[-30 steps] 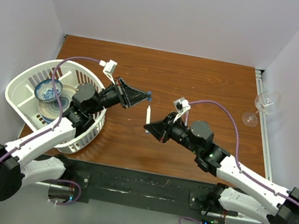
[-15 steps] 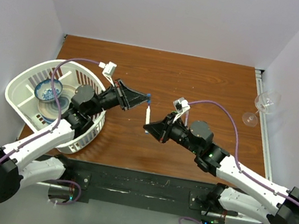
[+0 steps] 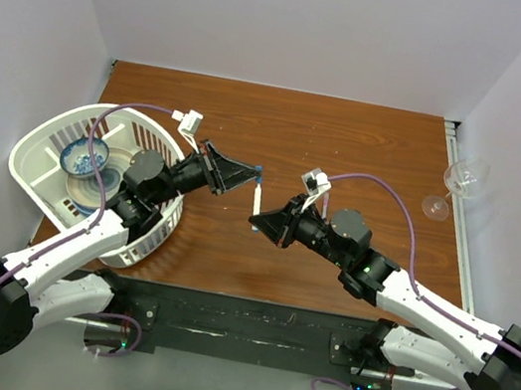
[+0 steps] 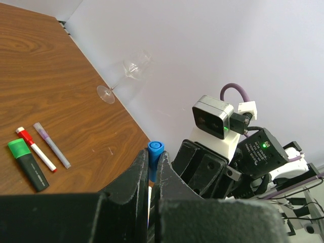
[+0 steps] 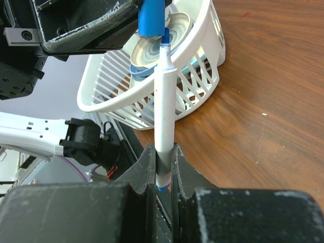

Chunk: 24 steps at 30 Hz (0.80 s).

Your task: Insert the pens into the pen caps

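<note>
My left gripper (image 3: 250,171) is shut on the blue cap (image 3: 259,168), held in the air; in the left wrist view the cap (image 4: 155,152) sticks out past the fingertips. My right gripper (image 3: 256,221) is shut on a thin white pen (image 3: 258,199), pointing it up at the cap. In the right wrist view the pen (image 5: 163,101) has its blue tip at the mouth of the blue cap (image 5: 152,17). On the table lie a black marker with a green end (image 4: 28,164), a white pen with a red cap (image 4: 35,149) and a thin pale pen (image 4: 52,145).
A white basket (image 3: 43,142) holding a patterned bowl (image 3: 82,160) stands at the left, under my left arm. A wine glass (image 3: 460,182) stands upright at the table's right edge. The two grippers are nearly touching above mid-table.
The blue cap and the white pen have closed the small gap between them; the pen tip now meets the cap's mouth. Both arms shifted only slightly.
</note>
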Tool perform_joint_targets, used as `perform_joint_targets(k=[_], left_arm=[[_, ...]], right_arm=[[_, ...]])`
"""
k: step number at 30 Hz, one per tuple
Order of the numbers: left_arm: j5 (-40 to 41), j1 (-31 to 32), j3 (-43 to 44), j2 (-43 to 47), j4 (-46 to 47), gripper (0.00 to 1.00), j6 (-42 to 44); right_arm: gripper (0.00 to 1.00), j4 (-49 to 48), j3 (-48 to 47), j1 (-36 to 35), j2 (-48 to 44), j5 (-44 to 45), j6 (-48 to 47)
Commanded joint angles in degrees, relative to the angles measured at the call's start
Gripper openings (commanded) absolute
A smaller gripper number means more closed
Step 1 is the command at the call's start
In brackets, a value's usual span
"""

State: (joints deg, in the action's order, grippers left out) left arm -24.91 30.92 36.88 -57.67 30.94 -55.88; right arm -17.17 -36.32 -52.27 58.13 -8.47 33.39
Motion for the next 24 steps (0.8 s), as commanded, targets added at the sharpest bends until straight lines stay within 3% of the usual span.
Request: perform_joint_targets(k=[1, 24], left_arm=[[1.26, 0.28, 0.21, 0.63, 0.79, 0.0, 2.18], [1.44, 0.28, 2.93, 0.27, -2.64, 0.0, 5.25]], right_arm=[[0.0, -1.9, -2.88, -0.46, -0.74, 0.65, 0.27], [0.0, -0.59, -3.59, -0.64, 0.32, 1.17, 0.28]])
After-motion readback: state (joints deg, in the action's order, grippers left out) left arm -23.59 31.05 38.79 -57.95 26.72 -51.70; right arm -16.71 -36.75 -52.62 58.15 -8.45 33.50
